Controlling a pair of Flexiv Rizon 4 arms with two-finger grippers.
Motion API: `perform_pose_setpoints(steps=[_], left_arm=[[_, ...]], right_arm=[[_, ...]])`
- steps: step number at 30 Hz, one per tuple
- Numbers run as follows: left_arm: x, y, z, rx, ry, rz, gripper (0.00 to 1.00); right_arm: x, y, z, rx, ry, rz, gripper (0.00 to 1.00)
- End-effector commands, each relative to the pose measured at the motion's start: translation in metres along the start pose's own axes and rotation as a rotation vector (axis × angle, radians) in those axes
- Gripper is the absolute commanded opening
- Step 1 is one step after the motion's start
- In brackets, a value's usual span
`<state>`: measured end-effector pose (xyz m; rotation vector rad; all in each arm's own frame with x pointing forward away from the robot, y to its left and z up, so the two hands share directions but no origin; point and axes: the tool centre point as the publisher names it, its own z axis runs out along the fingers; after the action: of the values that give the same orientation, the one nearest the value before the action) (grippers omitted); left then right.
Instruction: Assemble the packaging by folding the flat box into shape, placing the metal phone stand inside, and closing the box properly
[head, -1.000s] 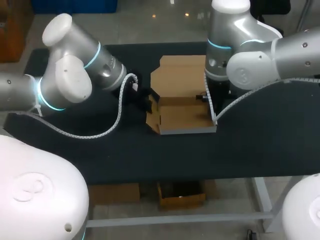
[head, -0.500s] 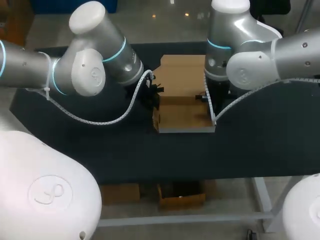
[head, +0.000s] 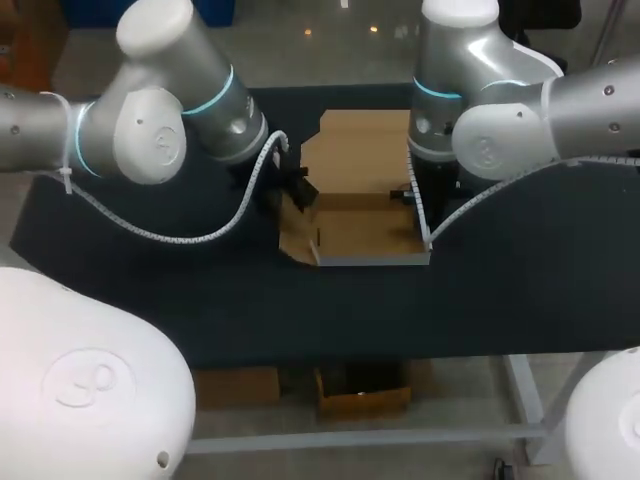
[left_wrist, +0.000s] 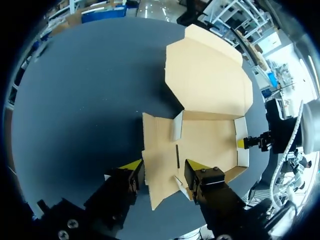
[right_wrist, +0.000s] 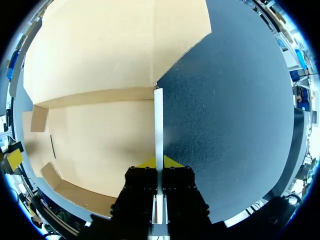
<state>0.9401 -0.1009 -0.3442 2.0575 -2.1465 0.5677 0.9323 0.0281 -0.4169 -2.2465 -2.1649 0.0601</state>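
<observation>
The left gripper (left_wrist: 164, 169) has its two fingers (left_wrist: 131, 165) spread wide apart, and it holds nothing. The box's left side flap (left_wrist: 159, 145) lies between them and a little under them, leaning out and down toward the table (left_wrist: 80, 100). I cannot tell if either yellow tip touches the flap's edge. Just ahead of the fingers is the brown floor of the box (left_wrist: 207, 142). Past that, the big lid (left_wrist: 207, 75) lies open and flat on the table. Across the box floor from this gripper, the other arm's yellow tip shows at the far wall.

The right gripper (right_wrist: 159, 162) has its fingers squeezed close together, one on each side of the thin right wall (right_wrist: 158, 120) of the box. The wall stands up straight between them and runs on ahead of the tips. The box floor is beside the gripper on one side, and the dark table is on the other side.

Half a second ago the left arm (head: 150, 130) was closer to the box, and the left side flap was pushed up so that side looked straight. Now the arm has pulled back a little, and the flap has dropped out to the side again. One second ago the arm was farther off and lower, and the flap leaned out much like it does now. The right arm (head: 520, 110) has not moved at all and keeps its grip on the wall. The box sits in the same spot in the middle of the table.
</observation>
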Motion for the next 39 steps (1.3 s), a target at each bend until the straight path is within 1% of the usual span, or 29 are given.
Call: perform_pose_setpoints(steps=[1,5,9,14,18,20,27,29,33,34,35,39], left_arm=[[-0.023,-0.005,-0.008,-0.033,0.107,-0.004,0.50],[-0.036,-0.007,-0.009,-0.066,0.170,-0.002,0.50],[-0.047,-0.009,-0.006,-0.089,0.213,-0.005,0.47],[-0.056,-0.010,0.002,-0.117,0.259,-0.009,0.46],[-0.062,-0.011,0.009,-0.137,0.296,-0.015,0.41],[-0.064,-0.010,0.011,-0.147,0.319,-0.020,0.41],[-0.060,-0.005,0.023,-0.163,0.367,-0.018,0.40],[-0.058,-0.003,0.026,-0.165,0.393,-0.016,0.39],[-0.054,0.000,0.030,-0.173,0.428,-0.007,0.35],[-0.053,0.001,0.030,-0.174,0.432,-0.007,0.30],[-0.052,0.001,0.031,-0.175,0.435,-0.005,0.29],[-0.047,0.004,0.034,-0.183,0.451,0.002,0.29]], right_arm=[[0.001,0.000,0.000,0.002,-0.002,-0.001,0.00],[0.001,0.000,0.000,0.002,-0.002,-0.001,0.00],[0.001,0.000,0.000,0.002,-0.002,-0.001,0.00],[0.001,0.000,0.000,0.002,-0.002,-0.001,0.00],[0.001,0.000,0.000,0.002,-0.002,-0.001,0.00],[0.001,0.000,0.000,0.002,-0.002,-0.001,0.00],[0.001,0.000,0.000,0.002,-0.002,-0.001,0.00],[0.001,0.000,0.000,0.002,-0.002,-0.001,0.00],[0.001,0.000,0.000,0.002,-0.002,-0.001,0.00],[0.001,0.000,0.000,0.002,-0.002,-0.001,0.00],[0.001,0.000,0.000,0.002,-0.002,-0.001,0.00],[0.001,0.000,0.000,0.002,-0.002,-0.001,0.00]])
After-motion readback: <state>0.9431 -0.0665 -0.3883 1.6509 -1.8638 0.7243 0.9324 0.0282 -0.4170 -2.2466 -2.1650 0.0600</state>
